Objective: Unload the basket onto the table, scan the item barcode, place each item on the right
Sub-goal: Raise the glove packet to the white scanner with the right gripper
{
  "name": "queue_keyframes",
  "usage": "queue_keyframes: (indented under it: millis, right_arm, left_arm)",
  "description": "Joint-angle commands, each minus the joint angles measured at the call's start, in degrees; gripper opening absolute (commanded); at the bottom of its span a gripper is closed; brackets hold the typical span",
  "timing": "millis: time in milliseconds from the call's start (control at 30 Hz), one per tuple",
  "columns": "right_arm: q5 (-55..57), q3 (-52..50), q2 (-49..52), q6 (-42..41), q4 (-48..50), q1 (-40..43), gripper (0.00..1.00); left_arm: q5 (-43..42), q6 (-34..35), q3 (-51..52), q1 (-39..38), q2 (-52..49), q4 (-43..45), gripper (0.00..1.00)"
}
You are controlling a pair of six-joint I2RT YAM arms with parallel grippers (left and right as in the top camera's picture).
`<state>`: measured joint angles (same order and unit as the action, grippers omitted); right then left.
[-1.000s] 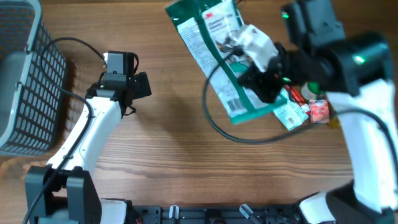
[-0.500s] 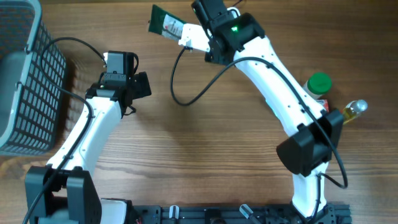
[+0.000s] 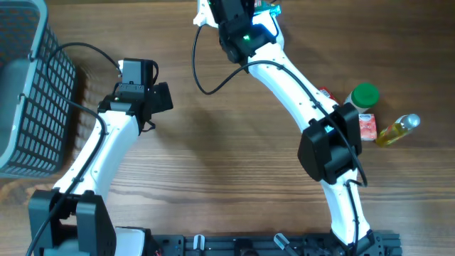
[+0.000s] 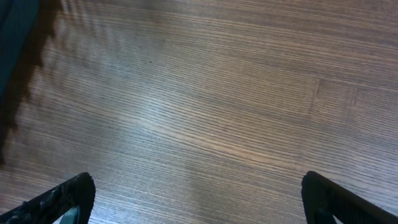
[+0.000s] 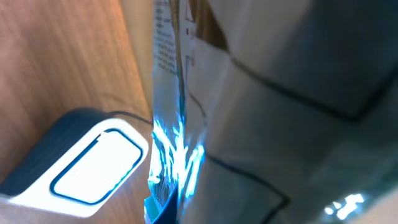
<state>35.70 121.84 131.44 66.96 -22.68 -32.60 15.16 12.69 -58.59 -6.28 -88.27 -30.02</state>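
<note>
The item is a green and white package, seen edge-on (image 5: 169, 118) in the right wrist view and lit by a blue glare. My right gripper (image 5: 176, 213) is shut on its lower edge, with the fingers themselves mostly hidden. A white scanner with a dark blue rim (image 5: 87, 169) lies on the wood just left of the package. Overhead, the right arm reaches to the far edge and only a green corner of the package (image 3: 271, 8) shows. The barcode cannot be made out. My left gripper (image 4: 199, 200) hangs open over bare wood.
A grey wire basket (image 3: 28, 92) stands at the far left. At the right are a green-capped bottle (image 3: 365, 95), a yellow oil bottle (image 3: 397, 129) and small red packets (image 3: 365, 126). A black cable loops from the right arm.
The right arm has swung the package from the right middle of the table up to the far edge, over the scanner. The left arm has not moved.
</note>
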Motion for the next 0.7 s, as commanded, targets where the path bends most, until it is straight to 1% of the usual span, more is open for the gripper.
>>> queue_keyframes:
  millis: [0,67,267,400,500,600,667]
  right_arm:
    - [5.05,-1.53,1.55,-0.09,6.58,0.70,0.04]
    - [5.44,-3.52,1.55,-2.86,9.14,0.81,0.04]
    - [5.44,-7.65,1.55,-11.76,9.88,2.21,0.04]
    - [4.59,-10.29,1.55,-19.23,9.77,3.67,0.04]
    - [-2.38,-10.93,1.55,-23.54,8.59,3.39,0.04]
    - [-9.25,-10.97,1.55,-24.24,4.66,3.04,0.04]
    - [-10.14,-11.39,1.55,-24.22,3.80,3.04,0.04]
  left_arm:
    - [0.31,-0.28,-0.52,0.20,0.09,0.02,1.00]
    - [0.31,-0.31,-0.52,0.20,0.09,0.02,1.00]
    - [0.31,-0.31,-0.52,0.20,0.09,0.02,1.00]
    - [0.31,-0.31,-0.52,0.20,0.09,0.02,1.00]
    - [0.31,-0.31,-0.52,0.20,0.09,0.02,1.00]
    - [0.31,-0.28,-0.52,0.20,0.09,0.02,1.00]
    - [0.31,-0.31,-0.52,0.20,0.09,0.02,1.00]
